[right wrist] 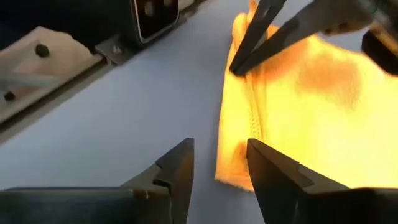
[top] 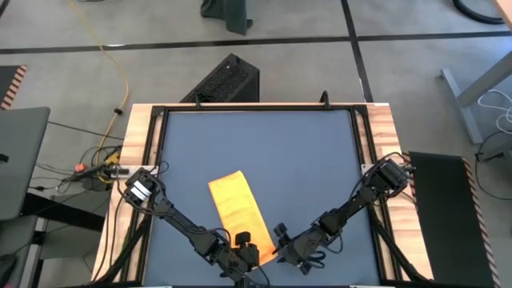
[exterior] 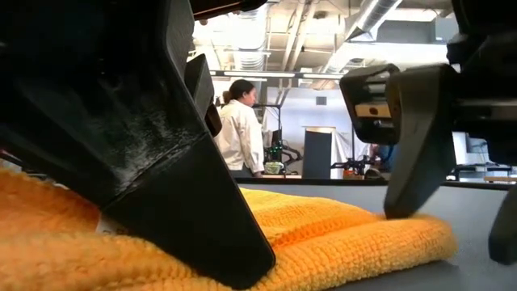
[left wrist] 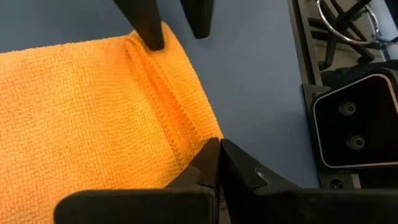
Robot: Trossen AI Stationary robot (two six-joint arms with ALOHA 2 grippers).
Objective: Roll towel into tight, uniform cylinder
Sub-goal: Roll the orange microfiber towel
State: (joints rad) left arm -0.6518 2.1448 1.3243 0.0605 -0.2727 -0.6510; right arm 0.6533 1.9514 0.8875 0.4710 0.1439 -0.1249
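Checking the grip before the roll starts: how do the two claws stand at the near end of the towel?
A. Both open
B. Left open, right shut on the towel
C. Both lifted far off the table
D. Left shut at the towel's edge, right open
D: in the left wrist view the left claw has its tips together at the towel's hemmed edge, while the right claw shows a clear gap between its fingers.

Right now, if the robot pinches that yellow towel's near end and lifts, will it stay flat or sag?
It would probably sag: the towel lies as a soft folded strip, its looped pile denting under the shut left pincer. It looks light, so it may slide on the smooth mat. The stitched hem should give the open right pincer some purchase.
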